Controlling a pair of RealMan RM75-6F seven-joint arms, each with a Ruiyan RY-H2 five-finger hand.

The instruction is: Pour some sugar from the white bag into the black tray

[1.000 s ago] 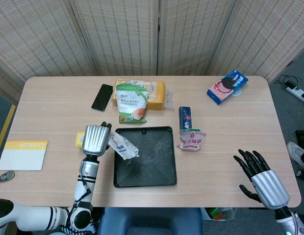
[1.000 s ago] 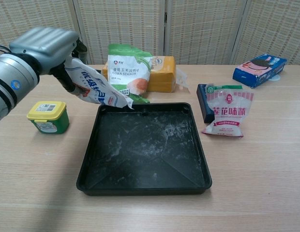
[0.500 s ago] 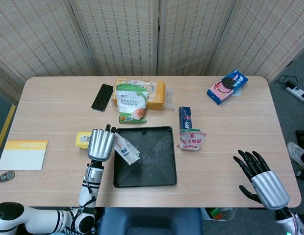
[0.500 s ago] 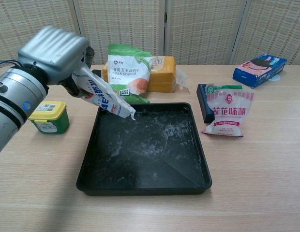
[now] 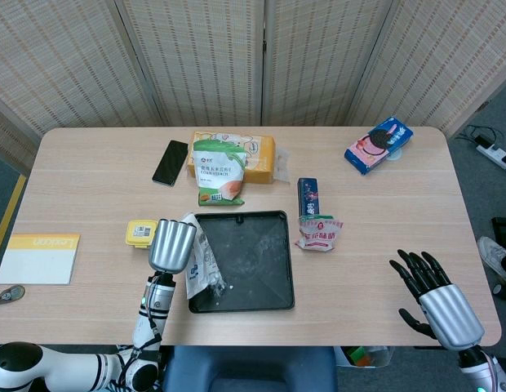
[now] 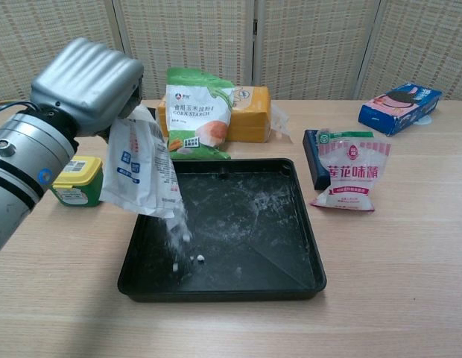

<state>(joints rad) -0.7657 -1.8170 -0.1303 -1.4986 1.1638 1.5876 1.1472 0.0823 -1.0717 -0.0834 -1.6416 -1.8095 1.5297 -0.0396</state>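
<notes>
Several packets (image 6: 349, 173) and tub (image 6: 76, 182) flanking black tray (image 6: 290, 224).

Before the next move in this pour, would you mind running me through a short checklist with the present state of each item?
1. Left hand holds the white bag: ok.
2. Bag mouth tipped down over the black tray: ok.
3. Sugar landing inside the tray, near its left wall: ok.
4. Spill on the table beside the tray: none visible, ok.
5. Sugar left in the bag: cannot tell.
6. Right hand open, away from the tray: ok.
</notes>
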